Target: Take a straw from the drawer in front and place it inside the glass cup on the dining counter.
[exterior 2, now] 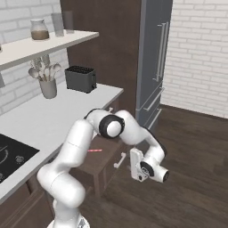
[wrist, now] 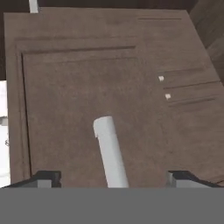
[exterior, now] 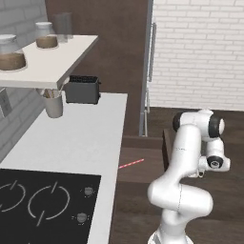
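Drawer (exterior: 143,164) stands pulled out, so the straw (exterior: 131,163) lies reachable on its floor. The gripper (wrist: 113,177), fingers spread wide and empty, faces the drawer front with the handle (wrist: 110,151) between them, probably just released.

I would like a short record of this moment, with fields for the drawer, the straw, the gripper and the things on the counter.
drawer: pulled out, its front facing the hand camera
straw: pink-red, lying inside the open drawer, also seen past the arm
handle: pale bar between the two fingertips, not clamped
gripper: open, low in front of the drawer
counter: white, bears a black toaster, a utensil cup and a cooktop
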You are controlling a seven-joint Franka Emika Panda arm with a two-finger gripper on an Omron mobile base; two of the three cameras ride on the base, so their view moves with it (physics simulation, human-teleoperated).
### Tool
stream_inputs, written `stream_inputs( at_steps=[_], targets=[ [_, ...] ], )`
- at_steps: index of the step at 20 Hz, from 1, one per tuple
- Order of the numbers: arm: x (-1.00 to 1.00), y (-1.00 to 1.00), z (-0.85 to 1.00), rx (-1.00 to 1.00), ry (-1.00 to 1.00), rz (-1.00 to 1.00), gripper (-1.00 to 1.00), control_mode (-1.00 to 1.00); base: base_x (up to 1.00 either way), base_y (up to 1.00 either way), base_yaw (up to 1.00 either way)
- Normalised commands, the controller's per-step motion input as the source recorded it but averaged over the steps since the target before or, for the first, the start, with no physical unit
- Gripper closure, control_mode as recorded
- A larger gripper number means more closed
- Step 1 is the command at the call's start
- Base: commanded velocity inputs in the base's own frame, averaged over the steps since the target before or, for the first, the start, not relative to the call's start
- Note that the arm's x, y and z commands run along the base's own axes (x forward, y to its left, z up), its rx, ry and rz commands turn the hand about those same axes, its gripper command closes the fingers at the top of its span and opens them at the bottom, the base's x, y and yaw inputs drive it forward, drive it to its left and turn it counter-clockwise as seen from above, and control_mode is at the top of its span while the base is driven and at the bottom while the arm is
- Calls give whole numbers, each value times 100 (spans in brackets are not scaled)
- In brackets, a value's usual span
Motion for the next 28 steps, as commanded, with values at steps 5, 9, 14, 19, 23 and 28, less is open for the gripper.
stream_inputs(
  at_steps=[5, 9, 14, 19, 23, 28],
  targets=[
    [-35, 6, 100, -6, -3, 0, -100, -100, 0, 0, 0],
    [-14, 54, 100, -10, -6, 0, -100, -100, 0, 0, 0],
    [0, 76, 100, -22, 0, 0, -100, -100, 0, 0, 0],
    [5, 64, 78, -32, 5, 0, -100, -100, 0, 0, 0],
    [30, 53, 7, -37, 29, 0, -100, -100, 0, 0, 0],
    [47, 43, 0, -33, 33, 0, -100, -100, 0, 0, 0]
  ],
)
